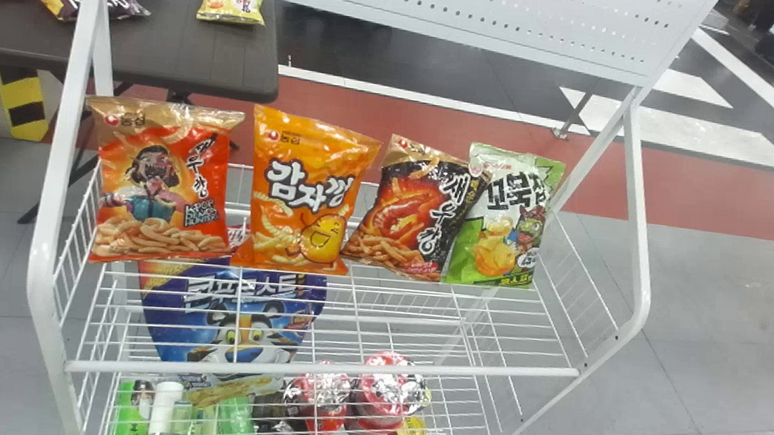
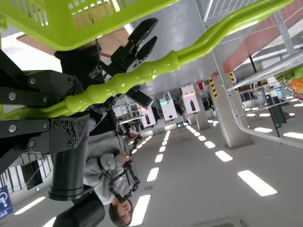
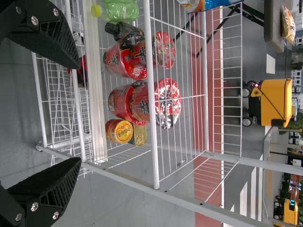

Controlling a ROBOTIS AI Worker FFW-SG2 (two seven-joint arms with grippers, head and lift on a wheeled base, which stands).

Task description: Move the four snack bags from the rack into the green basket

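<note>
My left gripper (image 2: 78, 109) has its jaws pinched on the handle (image 2: 161, 67) of the green basket (image 2: 61, 35). My right gripper (image 3: 79, 113) has jaws spread wide, facing the rack (image 1: 447, 12). Four snack bags (image 1: 305, 196) in a row on its wire shelf (image 1: 276, 367), from my left: red-orange, orange, black, green-white, last two overlapping.
</note>
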